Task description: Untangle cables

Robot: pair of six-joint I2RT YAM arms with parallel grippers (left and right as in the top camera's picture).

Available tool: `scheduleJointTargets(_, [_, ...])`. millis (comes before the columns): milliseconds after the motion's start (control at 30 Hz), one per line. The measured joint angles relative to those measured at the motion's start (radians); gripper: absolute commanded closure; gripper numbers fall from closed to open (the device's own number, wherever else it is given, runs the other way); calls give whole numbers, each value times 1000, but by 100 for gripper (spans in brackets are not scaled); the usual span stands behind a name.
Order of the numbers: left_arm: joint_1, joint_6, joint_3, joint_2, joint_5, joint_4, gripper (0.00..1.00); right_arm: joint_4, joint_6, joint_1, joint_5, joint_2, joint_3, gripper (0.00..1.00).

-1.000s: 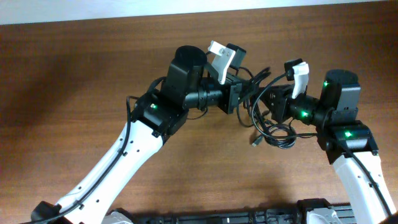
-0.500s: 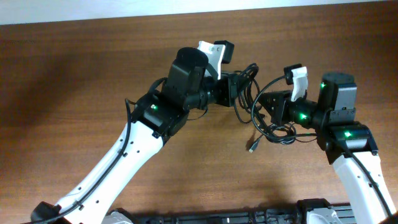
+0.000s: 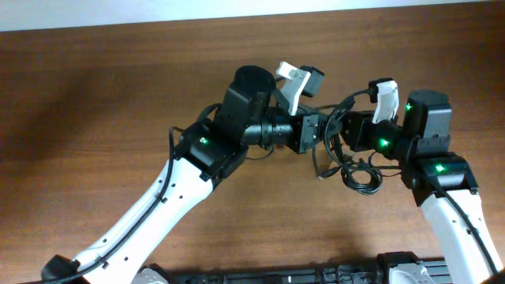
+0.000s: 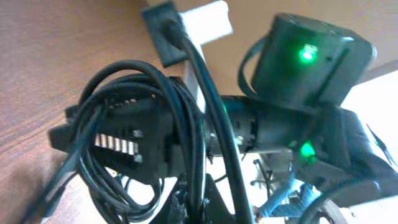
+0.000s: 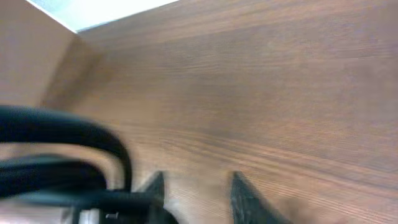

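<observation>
Big brown wooden table point(image 3: 95, 87) fills the overhead view. Across it the left arm point(image 3: 170, 197) stretches up from the bottom left and the right arm point(image 3: 446, 189) stands at the bottom right, the two wrists almost nose to nose right of centre. Between them sit the cables point(image 3: 357, 175), a black tangle — part lifted in the gap between the wrists, part lying in loose loops on the wood just below the right wrist. Here's the trouble: from above, the left gripper point(image 3: 312, 136) is buried under its own wrist housing and the cords. Its wrist camera is no help either, the lens swamped by thick black loops draped over a dark block right in front of it, so I cannot tell how far those fingers stand apart or whether they pinch anything. The right gripper point(image 3: 347, 132) is likewise tucked into the tangle from overhead, but its own camera shows more — two dark fingertips point(image 5: 244, 194) cut off at the bottom edge, clearly parted, bare wood in the gap, nothing between them. A blurred black cord arcs just left of them, outside the gap; whether it touches a finger, I cannot tell.
</observation>
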Motion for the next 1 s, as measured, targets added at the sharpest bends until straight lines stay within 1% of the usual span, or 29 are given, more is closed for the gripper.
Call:
scheduleJointTargets(133, [0,0,0,0,38,0,100,3,48,0,59,36,0,58])
scheduleJointTargets(267, [27,0,0,0,65,-9,100,-9,58,0,138,37,0,58])
scheduleJointTargets(467, [161,8,0,-45,101,-102,100,-47,58,0,251,43,0,58])
scheduleJointTargets(600, [256,66,0,-49,108,-161,100,-47,58,0,284,44,0,58])
scheduleJointTargets(667, [264,114,0,-49,108,-161,100,-48,58,0,283,44,0,57])
scheduleJointTargets(700, [264,151,0,-49,108,-162,100,-47,58,0,278,44,0,56])
scheduleJointTargets(767, [264,187,0,-49,108,-162,100,-26,53,0,225,43,0,54])
scheduleJointTargets(833, [264,204,0,-49,108,-159,100,16,15,-1,95,37,0,54])
scheduleJointTargets(933, [264,214,0,-49,108,-117,100,26,-36,-1,-77,30,0,54])
scheduleJointTargets(1000, [264,215,0,-49,108,-75,100,18,-50,-1,-145,29,0,54])
